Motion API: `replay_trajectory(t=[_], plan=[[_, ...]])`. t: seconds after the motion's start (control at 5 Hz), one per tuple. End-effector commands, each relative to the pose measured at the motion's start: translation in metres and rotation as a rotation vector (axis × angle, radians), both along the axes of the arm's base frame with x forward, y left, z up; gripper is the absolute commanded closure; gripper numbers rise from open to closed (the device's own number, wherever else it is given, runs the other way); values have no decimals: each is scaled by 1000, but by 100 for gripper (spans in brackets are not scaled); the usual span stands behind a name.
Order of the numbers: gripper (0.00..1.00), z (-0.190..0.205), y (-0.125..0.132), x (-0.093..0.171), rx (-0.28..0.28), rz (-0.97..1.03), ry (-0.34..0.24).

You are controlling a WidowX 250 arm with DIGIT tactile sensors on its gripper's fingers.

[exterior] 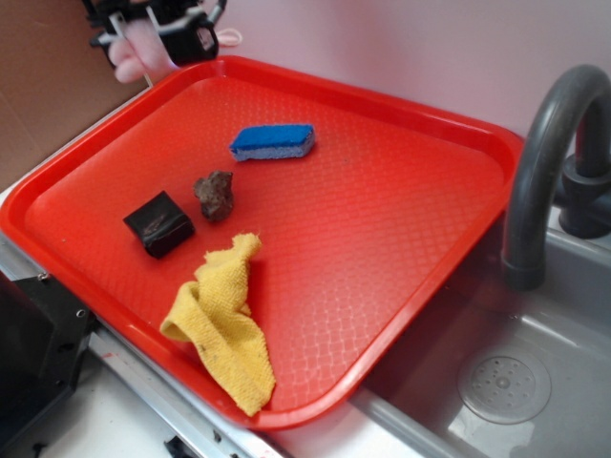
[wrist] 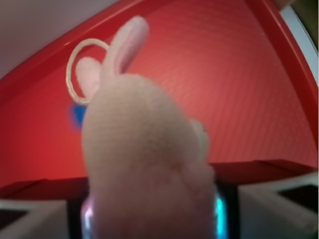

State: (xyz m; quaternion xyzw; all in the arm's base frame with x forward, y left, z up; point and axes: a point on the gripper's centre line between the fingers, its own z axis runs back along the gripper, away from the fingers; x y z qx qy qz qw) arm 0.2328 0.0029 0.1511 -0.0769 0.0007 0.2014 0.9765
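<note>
My gripper (exterior: pixel 153 38) hangs above the far left corner of the red tray (exterior: pixel 401 219), shut on a pink plush rabbit (exterior: pixel 141 50). In the wrist view the rabbit (wrist: pixel 144 149) fills the middle, its ears and a pale loop pointing up, with the tray (wrist: pixel 224 89) below it. On the tray lie a blue sponge (exterior: pixel 273 141), a brown rock-like lump (exterior: pixel 215 194), a black block (exterior: pixel 158 223) and a crumpled yellow cloth (exterior: pixel 224 324). All of them are well apart from the gripper.
A grey sink basin (exterior: pixel 516 382) with a round drain sits right of the tray. A dark grey faucet (exterior: pixel 544 162) arches over the tray's right edge. A pink wall rises behind, and brown board stands at the far left.
</note>
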Motion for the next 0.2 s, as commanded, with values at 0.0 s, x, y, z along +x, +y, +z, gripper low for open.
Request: replay_trajectory(t=[0.0], plan=[[100,63,-14,-37,-73,-11,-65]])
